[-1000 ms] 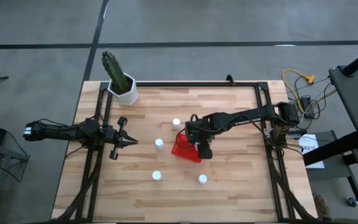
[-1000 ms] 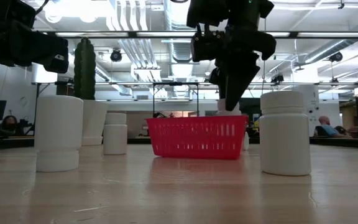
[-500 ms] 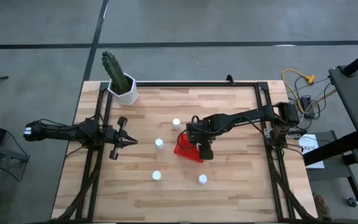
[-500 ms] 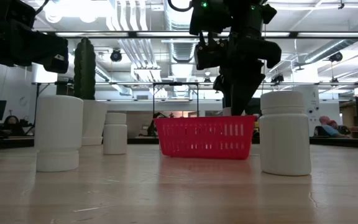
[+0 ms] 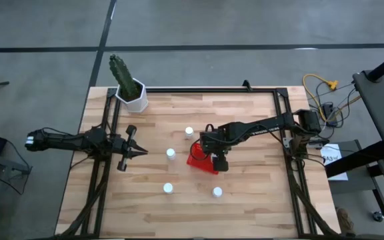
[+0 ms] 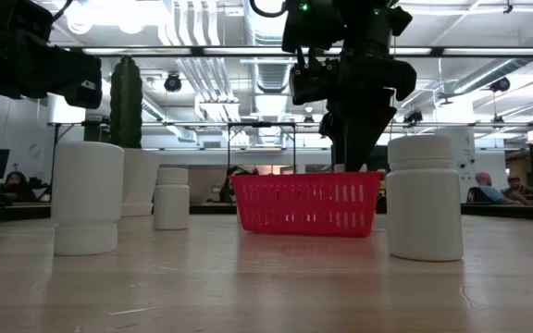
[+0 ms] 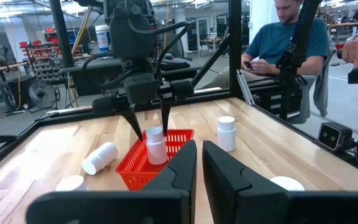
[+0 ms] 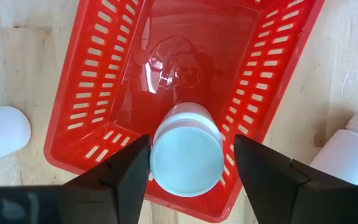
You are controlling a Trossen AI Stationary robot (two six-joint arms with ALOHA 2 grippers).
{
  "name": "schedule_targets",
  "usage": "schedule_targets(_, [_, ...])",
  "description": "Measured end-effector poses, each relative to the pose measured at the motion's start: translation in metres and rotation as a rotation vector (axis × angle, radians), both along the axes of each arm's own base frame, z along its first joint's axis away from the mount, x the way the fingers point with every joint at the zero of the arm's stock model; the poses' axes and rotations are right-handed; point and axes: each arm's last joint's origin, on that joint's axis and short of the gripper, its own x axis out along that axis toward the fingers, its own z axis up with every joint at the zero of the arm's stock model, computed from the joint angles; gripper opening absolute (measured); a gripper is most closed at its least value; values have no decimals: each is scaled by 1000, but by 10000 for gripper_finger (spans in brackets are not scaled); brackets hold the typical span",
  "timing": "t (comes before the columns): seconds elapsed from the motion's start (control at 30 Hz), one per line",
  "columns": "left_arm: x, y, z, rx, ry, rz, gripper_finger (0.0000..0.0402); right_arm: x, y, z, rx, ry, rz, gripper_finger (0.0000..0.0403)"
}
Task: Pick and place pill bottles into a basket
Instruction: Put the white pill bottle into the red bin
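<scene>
One pill bottle [image 8: 186, 149] stands upright in the red basket [image 8: 92, 87], cap up, long axis vertical, at the basket's end nearest the camera. The right gripper [image 8: 190, 163] sits directly above it, fingers [image 8: 129, 171] spread to either side with a gap visible on both flanks, so nothing is gripped. Judged: a release, and the exit is straight up. The left gripper [image 7: 197, 165], closed and empty, waits well apart at the table's left edge.
</scene>
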Motion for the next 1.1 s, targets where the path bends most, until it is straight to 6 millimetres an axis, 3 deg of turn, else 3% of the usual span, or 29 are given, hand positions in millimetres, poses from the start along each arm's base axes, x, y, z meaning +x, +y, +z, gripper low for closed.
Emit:
schedule_targets(0.5, [0,0,0,0,0,0,10,0,0,6,0,-22,1,209])
schedule_targets(1.1, [0,0,0,0,0,0,10,10,-6,44,-44,-75,9,209])
